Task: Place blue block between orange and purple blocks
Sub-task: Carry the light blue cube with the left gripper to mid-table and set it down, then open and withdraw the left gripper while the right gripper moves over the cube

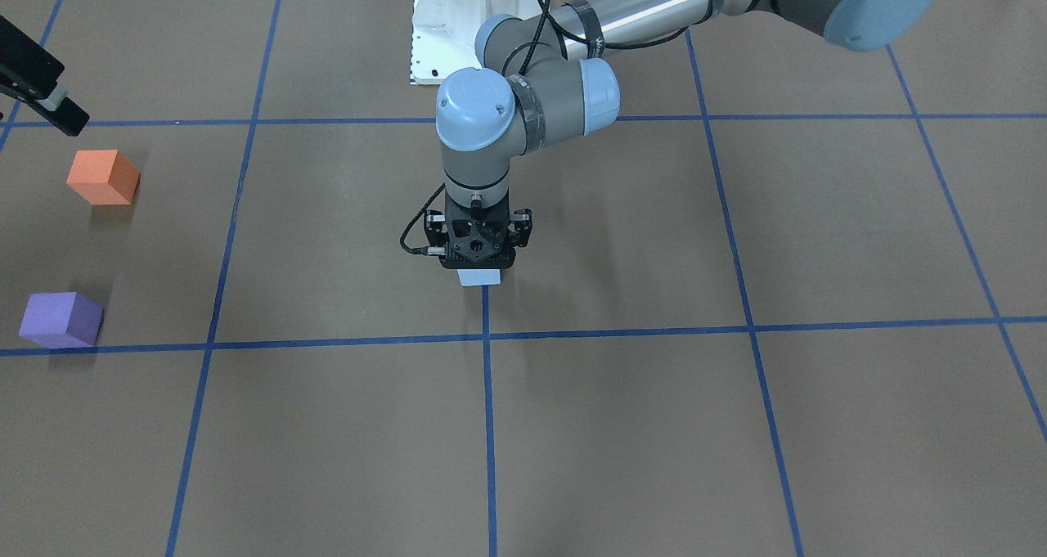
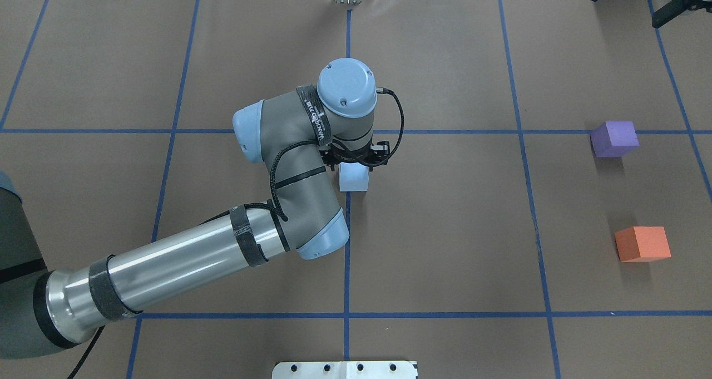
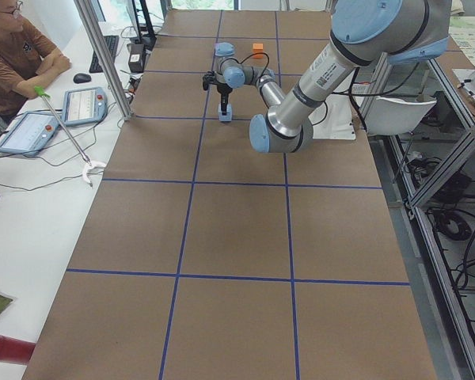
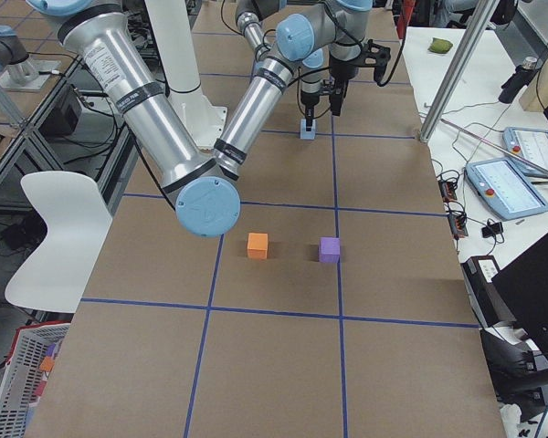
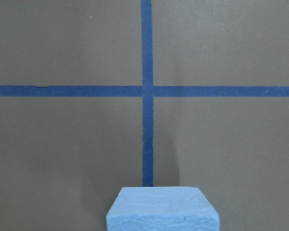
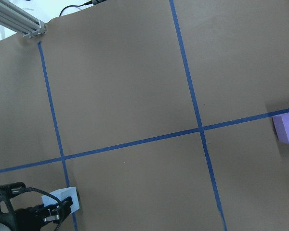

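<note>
Step in hand: judged to be the release of the blue block [image 2: 354, 177]; the left gripper [image 2: 356, 159] stands straight above it near the middle of the tabletop [image 2: 445, 245].
Blue block: it sits on the centre tape line, well apart from both other blocks; it rests on the tabletop.
Left jaws: hidden under the wrist in the overhead view, and the front view shows only the gripper body above the block, so whether they are apart or clamped on the block cannot be told.
Right gripper: in view at the edge of the front and overhead views; its wrist camera looks down on the tabletop from high up.
Target gap: the orange block [image 2: 642, 244] and purple block [image 2: 613, 138] lie toward the robot's right edge of the tabletop, apart, the orange one nearer the robot.
Doing it well: the jaws should open clear of opposite flat faces, then lift straight.
Carry: the gap looks only moderately wider than the block, so a centred, vertical descent would spare both neighbours.
Risk: a skewed grip could twist the block on release.
</note>
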Tool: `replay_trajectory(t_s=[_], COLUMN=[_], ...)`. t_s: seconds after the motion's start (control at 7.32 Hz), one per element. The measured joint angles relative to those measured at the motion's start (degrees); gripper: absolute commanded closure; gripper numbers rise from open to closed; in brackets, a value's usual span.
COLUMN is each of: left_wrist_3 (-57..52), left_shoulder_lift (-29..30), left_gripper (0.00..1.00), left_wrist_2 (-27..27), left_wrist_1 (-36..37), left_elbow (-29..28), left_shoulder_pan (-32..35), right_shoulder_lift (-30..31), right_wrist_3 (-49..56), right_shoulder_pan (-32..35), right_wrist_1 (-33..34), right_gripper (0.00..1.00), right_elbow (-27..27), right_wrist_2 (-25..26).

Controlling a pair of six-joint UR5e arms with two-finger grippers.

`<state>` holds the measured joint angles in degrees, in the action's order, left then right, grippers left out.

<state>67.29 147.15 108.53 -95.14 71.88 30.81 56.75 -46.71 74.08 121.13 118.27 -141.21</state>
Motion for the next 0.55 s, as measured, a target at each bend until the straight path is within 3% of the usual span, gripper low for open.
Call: replay_trajectory(t_s=[0.27,0.55], left_wrist_3=[-0.05,-0.18], left_shoulder_lift=[-0.14,-1.07], left_gripper=[0.0,0.0], left_wrist_2=[0.64,7.24], left_wrist_1=[-0.03,0.25], left_elbow=[1.79,4.74], left_shoulder_pan=[0.72,4.07], right_shoulder_lift=[-1.37,-2.73], right_wrist_3=[-1.48,-3.32], right_shoulder_pan=[-1.22,-2.65], right_wrist_1=[-0.02,-0.02], right_gripper=[0.0,0.0], right_elbow=[0.09,0.2], right_wrist_2=[-0.01,0.09])
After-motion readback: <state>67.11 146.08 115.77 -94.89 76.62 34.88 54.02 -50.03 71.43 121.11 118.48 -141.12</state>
